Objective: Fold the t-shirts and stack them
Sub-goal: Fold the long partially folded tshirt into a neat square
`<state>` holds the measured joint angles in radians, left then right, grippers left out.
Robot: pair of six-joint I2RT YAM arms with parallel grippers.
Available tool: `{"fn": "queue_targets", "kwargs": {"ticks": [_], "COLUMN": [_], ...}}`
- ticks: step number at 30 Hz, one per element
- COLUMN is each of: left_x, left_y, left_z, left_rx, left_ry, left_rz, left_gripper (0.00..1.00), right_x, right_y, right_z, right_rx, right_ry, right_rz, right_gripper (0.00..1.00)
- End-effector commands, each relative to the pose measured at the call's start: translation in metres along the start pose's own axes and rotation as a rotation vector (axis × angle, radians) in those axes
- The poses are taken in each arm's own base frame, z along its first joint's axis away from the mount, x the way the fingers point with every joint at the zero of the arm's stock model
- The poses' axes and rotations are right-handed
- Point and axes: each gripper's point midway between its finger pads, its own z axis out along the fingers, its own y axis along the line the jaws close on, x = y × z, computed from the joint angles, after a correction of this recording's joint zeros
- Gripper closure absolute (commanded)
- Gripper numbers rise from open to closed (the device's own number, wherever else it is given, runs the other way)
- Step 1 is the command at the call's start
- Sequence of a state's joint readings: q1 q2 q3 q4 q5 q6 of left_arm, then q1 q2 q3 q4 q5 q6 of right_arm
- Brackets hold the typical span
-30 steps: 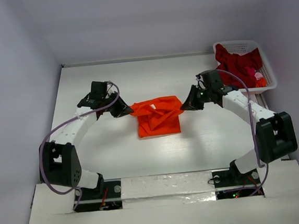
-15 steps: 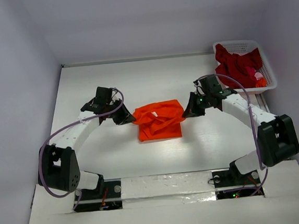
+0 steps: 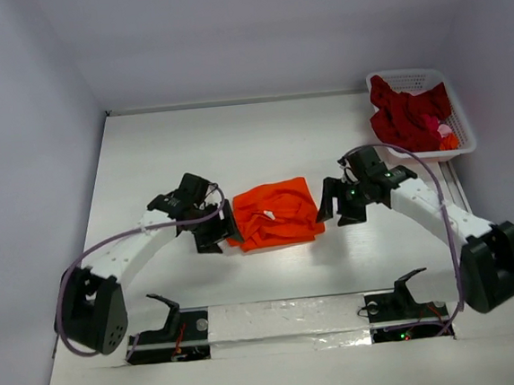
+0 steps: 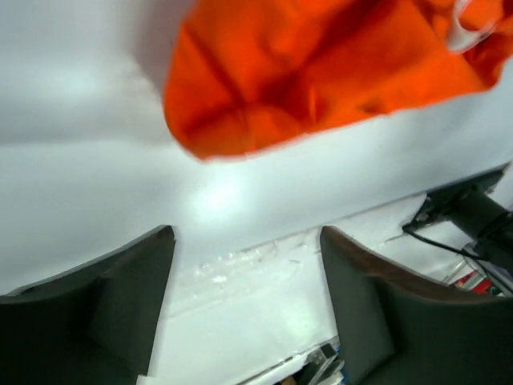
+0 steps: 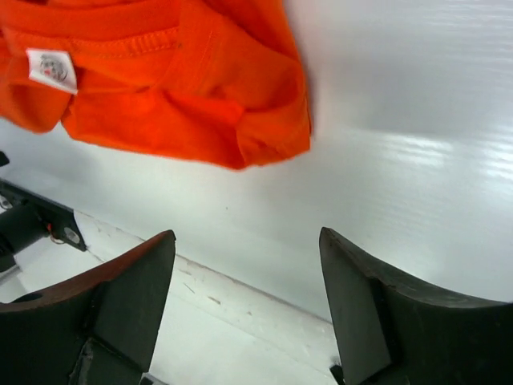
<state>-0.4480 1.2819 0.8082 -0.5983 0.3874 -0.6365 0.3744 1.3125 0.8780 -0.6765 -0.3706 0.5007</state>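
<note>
A bright orange t-shirt [image 3: 274,214] lies folded into a small packet in the middle of the table, its white neck label facing up. In the left wrist view the orange t-shirt [image 4: 321,72] fills the top; the right wrist view shows the same orange t-shirt [image 5: 160,80] with its label. My left gripper [image 3: 222,231] stands open just beside the packet's left edge, nothing between its fingers. At the packet's right edge my right gripper [image 3: 333,208] is open too and holds nothing. Dark red and pink t-shirts [image 3: 408,113] are heaped in the basket.
A white lattice basket [image 3: 462,143] stands at the back right corner of the table. Grey walls close in the table on three sides. The arm bases and a taped strip [image 3: 286,316] run along the near edge.
Both grippers have opened and let go of the orange t-shirt. They carried its far edge toward the near side, folding it, and both now sit lower and nearer the front.
</note>
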Motion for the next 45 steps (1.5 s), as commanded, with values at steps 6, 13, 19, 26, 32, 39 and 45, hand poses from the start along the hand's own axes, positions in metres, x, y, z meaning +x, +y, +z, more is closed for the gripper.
{"fn": "queue_targets", "kwargs": {"ticks": [6, 13, 19, 26, 32, 39, 45], "left_x": [-0.013, -0.073, -0.100, -0.102, -0.107, -0.113, -0.113], "left_y": [-0.019, -0.053, -0.053, -0.028, -0.024, -0.025, -0.027], "left_z": [-0.065, -0.029, 0.010, 0.015, 0.015, 0.021, 0.024], "left_rx": [0.023, 0.057, 0.029, -0.040, -0.054, -0.059, -0.048], "left_ry": [-0.208, -0.254, -0.254, -0.278, -0.294, -0.292, -0.284], "left_rz": [0.029, 0.038, 0.057, 0.043, 0.038, 0.037, 0.037], "left_gripper": [0.35, 0.70, 0.64, 0.63, 0.63, 0.63, 0.63], "right_x": [-0.021, -0.064, -0.094, -0.100, -0.097, -0.093, -0.088], "right_y": [0.016, 0.050, 0.058, 0.048, 0.036, 0.045, 0.050], "right_z": [-0.053, -0.012, 0.019, 0.036, 0.054, 0.060, 0.067], "right_rx": [0.037, -0.084, -0.061, -0.025, 0.026, 0.026, 0.024], "right_ry": [-0.148, -0.091, -0.067, -0.068, -0.041, -0.024, -0.007], "right_rz": [-0.071, -0.068, -0.101, -0.092, -0.082, -0.104, -0.110], "right_gripper": [0.24, 0.29, 0.33, 0.35, 0.41, 0.43, 0.47]}}
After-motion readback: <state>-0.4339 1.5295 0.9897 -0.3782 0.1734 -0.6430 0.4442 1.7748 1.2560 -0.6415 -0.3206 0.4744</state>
